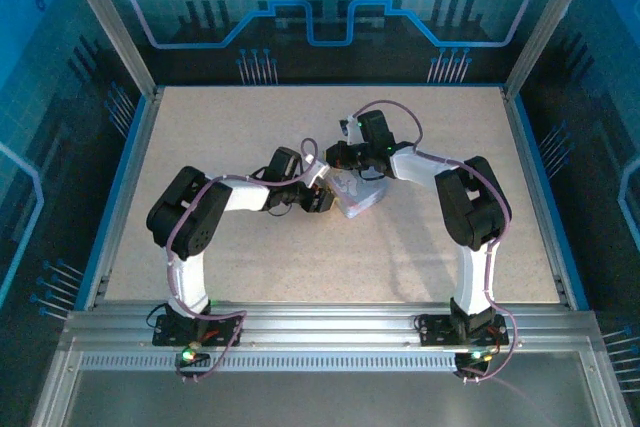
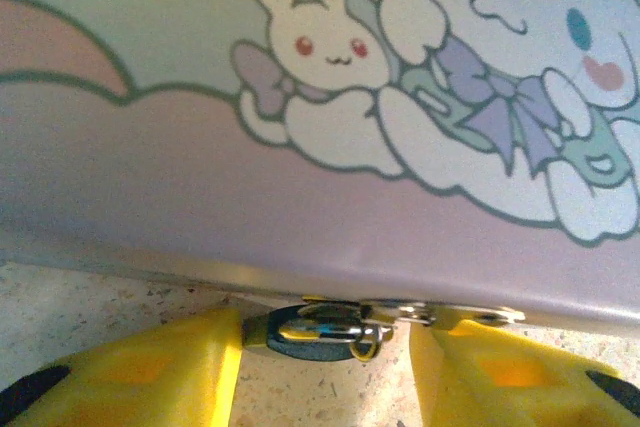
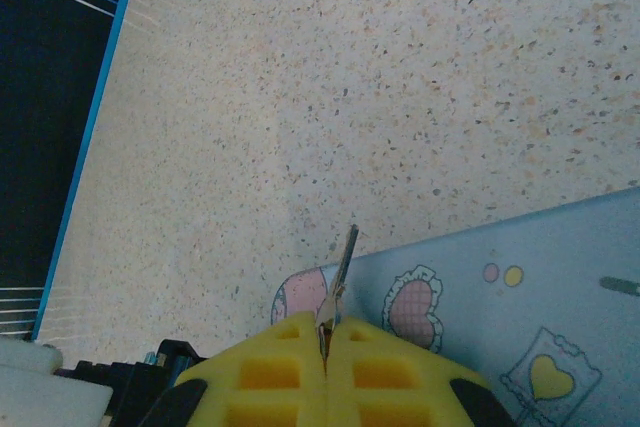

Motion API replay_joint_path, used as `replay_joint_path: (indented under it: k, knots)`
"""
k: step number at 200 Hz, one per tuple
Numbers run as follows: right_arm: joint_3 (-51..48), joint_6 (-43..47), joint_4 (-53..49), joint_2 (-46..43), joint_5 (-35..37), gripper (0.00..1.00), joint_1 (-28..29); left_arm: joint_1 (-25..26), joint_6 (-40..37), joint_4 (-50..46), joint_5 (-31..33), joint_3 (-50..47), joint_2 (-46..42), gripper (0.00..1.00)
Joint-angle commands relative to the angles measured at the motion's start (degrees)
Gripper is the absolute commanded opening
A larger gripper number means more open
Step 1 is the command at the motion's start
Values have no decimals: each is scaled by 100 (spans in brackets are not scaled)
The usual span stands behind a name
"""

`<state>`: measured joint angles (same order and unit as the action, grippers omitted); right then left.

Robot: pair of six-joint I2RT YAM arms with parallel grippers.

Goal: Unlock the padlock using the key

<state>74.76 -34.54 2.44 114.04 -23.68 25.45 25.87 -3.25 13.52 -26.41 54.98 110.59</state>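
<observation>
The right pincer gripped the thin flat key, pointing ahead; the left pincer stood open around the dark padlock.

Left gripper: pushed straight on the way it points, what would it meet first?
Probably the padlock, just ahead between the left gripper's fingers, then the tin box wall behind it; depth is unclear.

The padlock, tiny and dark grey with a bright metal piece across it, is sitting at the latch on the tin box's lower edge, between the left gripper's parted yellow fingers. The key, a thin metal blade seen edge-on, is sticking out from the right gripper's pinched fingertips.
</observation>
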Motion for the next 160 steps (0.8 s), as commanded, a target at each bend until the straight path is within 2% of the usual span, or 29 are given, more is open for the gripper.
replay_joint_path:
  k: [1, 77, 160]
  knots:
    - [56, -17, -261, 237, -126, 0, 102, 33, 8, -16, -374, 144, 57, 47]
    - [-2, -52, -200, 202, -127, 0, 103, 47, 104, 42, -382, 137, 56, 39]
    - [-49, -117, -108, 185, -114, 0, 118, 150, 158, 89, -347, 110, 68, 40]
